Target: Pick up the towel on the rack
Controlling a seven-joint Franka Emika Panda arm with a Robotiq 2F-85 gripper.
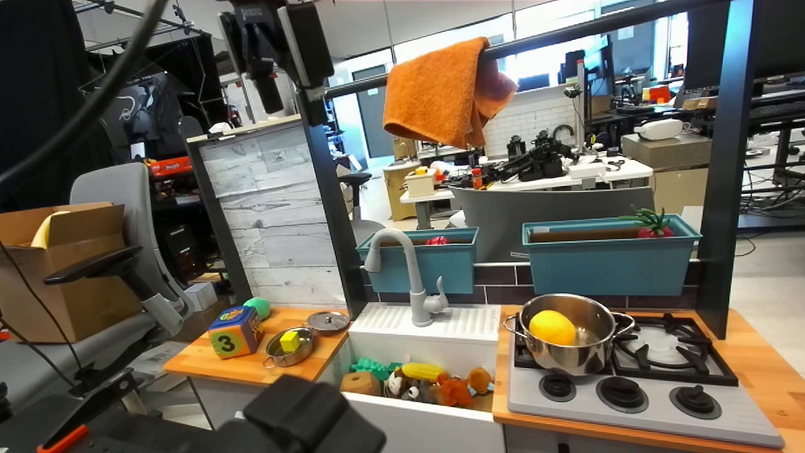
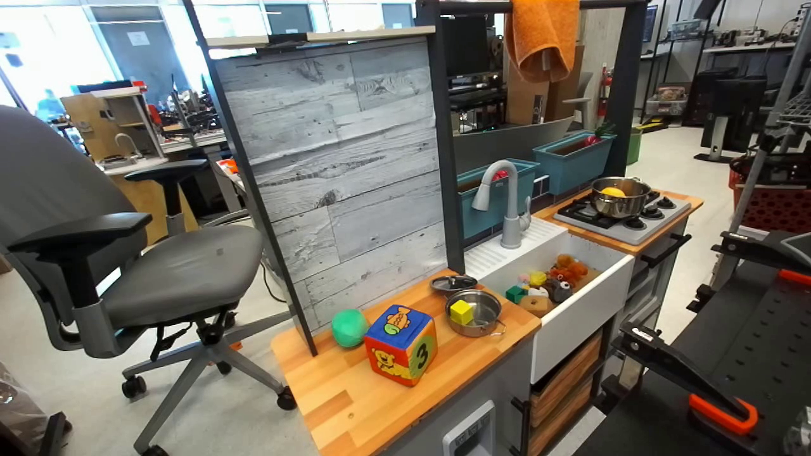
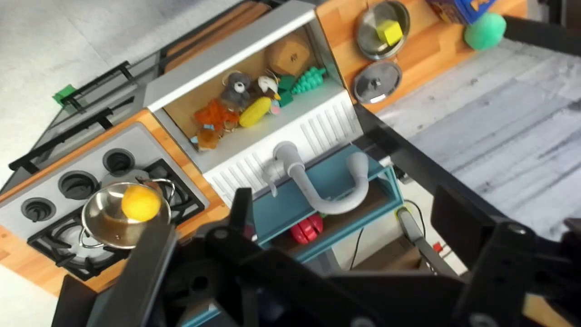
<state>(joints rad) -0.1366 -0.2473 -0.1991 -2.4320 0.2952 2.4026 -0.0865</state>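
See an orange towel (image 1: 431, 91) draped over the rack (image 1: 604, 26), with a steel pot (image 1: 566, 358) well below it. Hovering near the rack's end with jaws spread wide, though hard to judge how close.

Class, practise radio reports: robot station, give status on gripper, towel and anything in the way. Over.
Gripper open, empty. Towel draped over rack, ungrasped. Post looks close to gripper in an exterior view, possible snag; true gap unclear.
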